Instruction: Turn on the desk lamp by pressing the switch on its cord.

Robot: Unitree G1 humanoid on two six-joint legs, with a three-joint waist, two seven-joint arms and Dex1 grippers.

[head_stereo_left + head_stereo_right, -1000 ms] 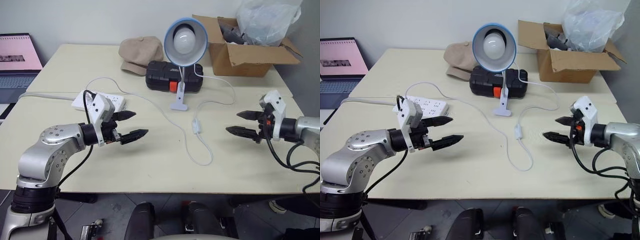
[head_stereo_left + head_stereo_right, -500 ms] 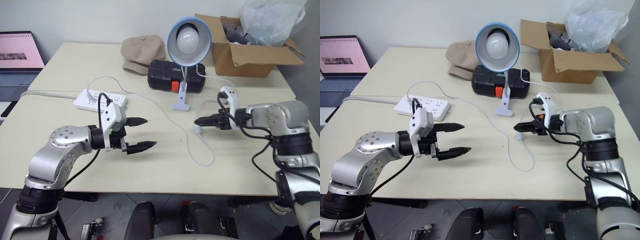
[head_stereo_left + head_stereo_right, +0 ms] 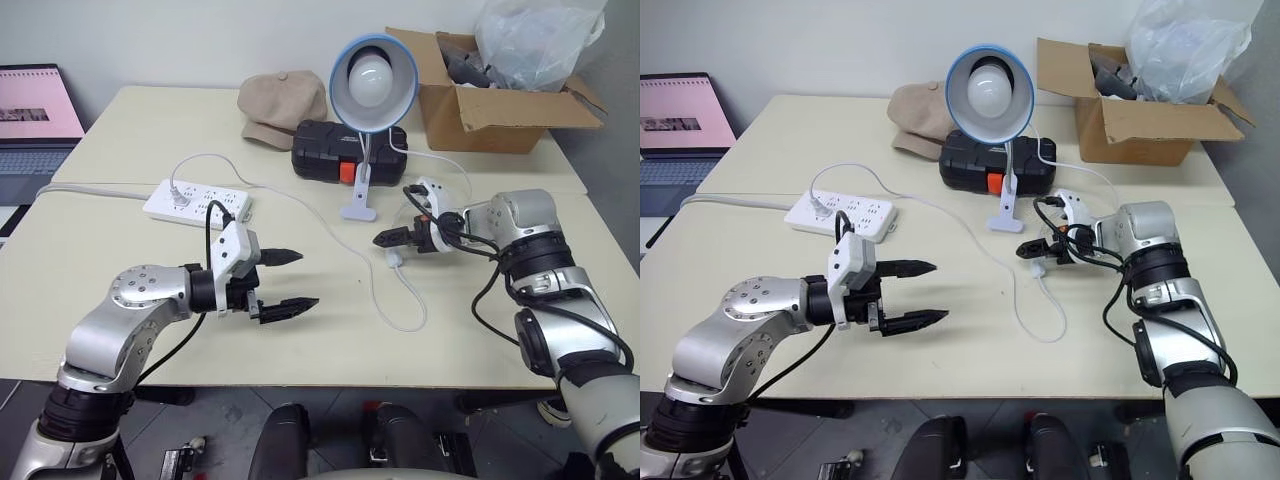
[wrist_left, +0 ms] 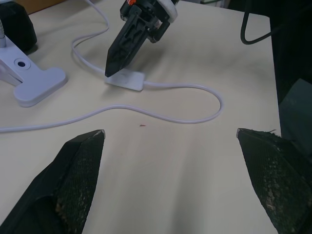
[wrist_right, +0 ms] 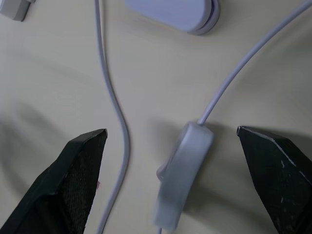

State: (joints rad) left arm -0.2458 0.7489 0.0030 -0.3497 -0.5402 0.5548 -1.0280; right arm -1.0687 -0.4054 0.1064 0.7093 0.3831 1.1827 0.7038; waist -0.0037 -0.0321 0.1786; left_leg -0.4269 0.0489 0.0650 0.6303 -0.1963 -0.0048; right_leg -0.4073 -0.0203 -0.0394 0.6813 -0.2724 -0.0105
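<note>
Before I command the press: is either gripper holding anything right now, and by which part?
Nothing is held. The right gripper is open, above the switch. The left gripper is open over bare table.

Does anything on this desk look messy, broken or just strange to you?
Nothing looks broken or spilled. The desk lamp stands upright on its clip, unlit. Its cord loops loosely over the table, with the switch lying flat under the right gripper. A beige cap and an open cardboard box are just clutter at the back.
</note>
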